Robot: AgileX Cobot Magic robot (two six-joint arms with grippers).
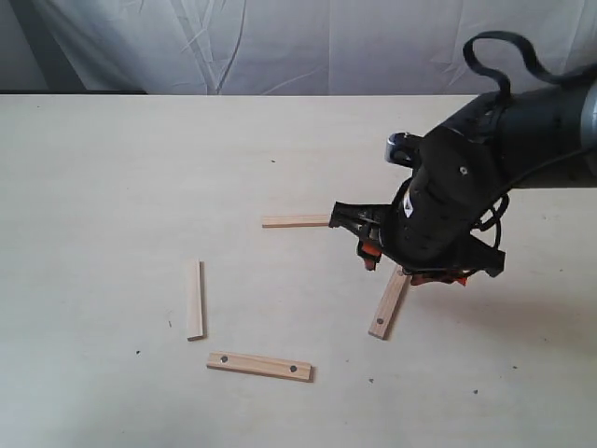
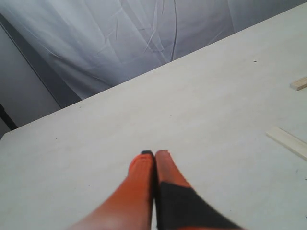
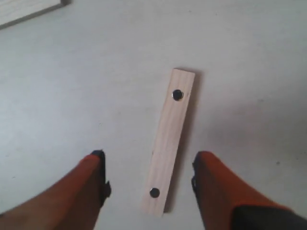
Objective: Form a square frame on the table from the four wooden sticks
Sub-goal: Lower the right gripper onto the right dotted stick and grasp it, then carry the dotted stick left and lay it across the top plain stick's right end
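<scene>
Over the table [image 1: 112,187] our right gripper [image 3: 148,165] spreads its fingers either side of a holed stick [image 3: 170,143], not touching it. Our left gripper [image 2: 154,154] has its fingers pressed together, empty. The four wooden sticks lie apart in a ring: this one at three o'clock, a second holed stick [image 1: 259,365] at six, a plain stick [image 1: 194,300] at nine, a second plain stick [image 1: 296,221] at twelve.

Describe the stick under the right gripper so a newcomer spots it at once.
On the table, find the arm on the right; its open right gripper hangs over a slanted stick. It has a dark hole near each end, unlike the two plain sticks, and the other holed stick lies nearly level, apart from the arm.
</scene>
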